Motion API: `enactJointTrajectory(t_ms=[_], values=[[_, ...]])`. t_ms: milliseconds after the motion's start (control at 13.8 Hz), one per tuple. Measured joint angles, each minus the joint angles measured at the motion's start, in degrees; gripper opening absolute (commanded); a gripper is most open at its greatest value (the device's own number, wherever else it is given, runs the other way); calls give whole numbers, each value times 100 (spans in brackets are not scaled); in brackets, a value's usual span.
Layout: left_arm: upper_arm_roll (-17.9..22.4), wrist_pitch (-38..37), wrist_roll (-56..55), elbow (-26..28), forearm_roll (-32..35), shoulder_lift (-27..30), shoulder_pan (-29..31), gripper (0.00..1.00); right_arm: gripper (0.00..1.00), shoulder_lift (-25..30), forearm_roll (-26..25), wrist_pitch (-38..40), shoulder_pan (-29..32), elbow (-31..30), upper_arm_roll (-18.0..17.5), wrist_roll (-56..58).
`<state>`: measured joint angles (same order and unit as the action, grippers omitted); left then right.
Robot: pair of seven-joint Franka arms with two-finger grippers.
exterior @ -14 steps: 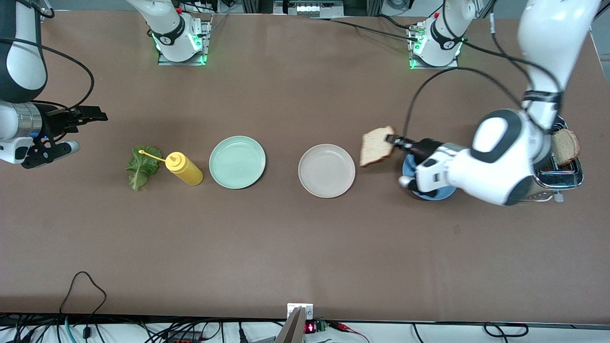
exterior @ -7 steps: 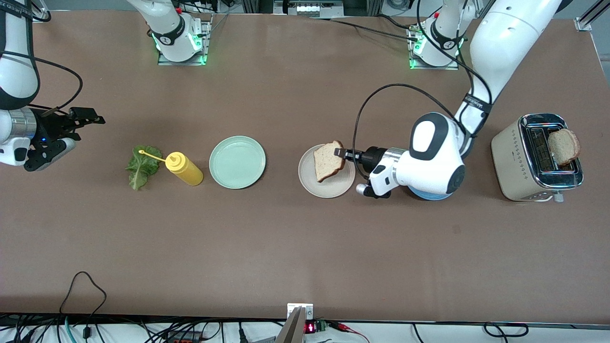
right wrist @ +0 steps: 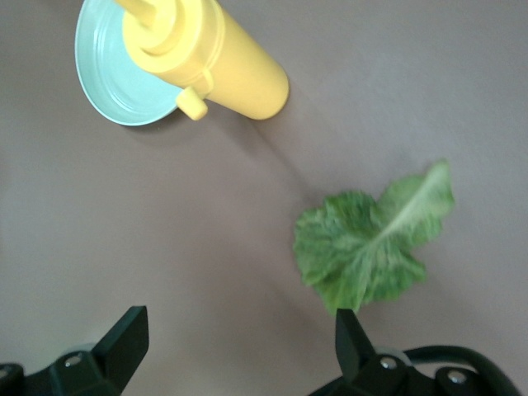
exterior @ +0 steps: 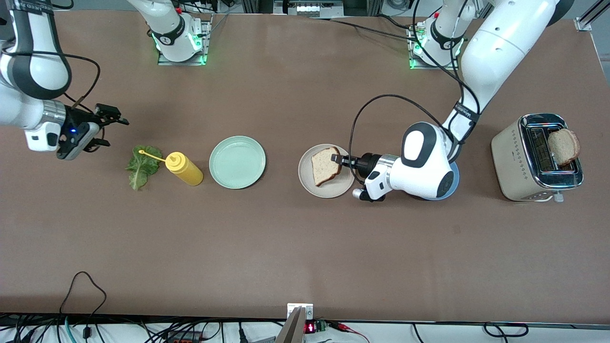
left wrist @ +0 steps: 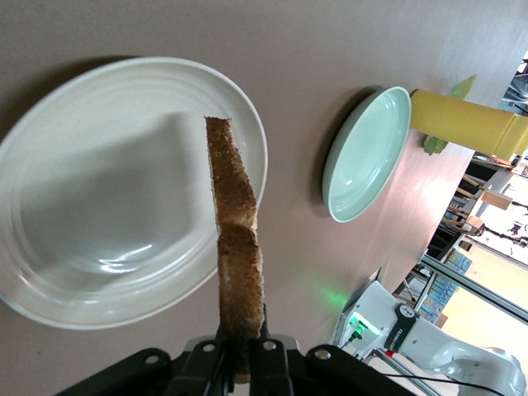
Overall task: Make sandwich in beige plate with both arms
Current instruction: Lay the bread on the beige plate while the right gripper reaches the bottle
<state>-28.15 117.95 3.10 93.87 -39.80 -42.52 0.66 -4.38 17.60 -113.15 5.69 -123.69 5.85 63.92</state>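
- left gripper [exterior: 337,159] clamped on one edge of bread slice [exterior: 325,166], holding it over beige plate [exterior: 327,189]
- left arm [exterior: 481,62] reaches in from its base, wrist over blue plate [exterior: 453,180]
- toaster [exterior: 536,159] at left arm's end of table, second bread slice [exterior: 563,146] sticking out of a slot
- mint-green plate [exterior: 237,162] beside beige plate, toward right arm's end
- yellow squeeze bottle [exterior: 184,168] standing beside mint-green plate, lettuce leaf [exterior: 141,166] just beside the bottle
- right gripper [exterior: 108,125] over bare table near lettuce leaf, fingers spread, nothing held
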Motion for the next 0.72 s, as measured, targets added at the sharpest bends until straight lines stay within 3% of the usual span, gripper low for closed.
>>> enactJointTrajectory(t_ms=[362,507,579,652,724], values=[[-7,267,70,134,0,-145,-66,1,100,-409,1608,-247,105,-153,2,2229],[-6,323,70,162,0,-182,-77,8,100,-706,2274,-256,225,-154,9,3287],[-2,331,71,163,0,-204,-69,15,100,-844,2547,-255,261,-154,12,3732],[6,331,72,163,0,-224,-60,31,100,-961,2770,-255,273,-151,14,4100],[22,331,73,165,0,-234,-50,61,100,-1057,2975,-255,273,-149,13,4414]])
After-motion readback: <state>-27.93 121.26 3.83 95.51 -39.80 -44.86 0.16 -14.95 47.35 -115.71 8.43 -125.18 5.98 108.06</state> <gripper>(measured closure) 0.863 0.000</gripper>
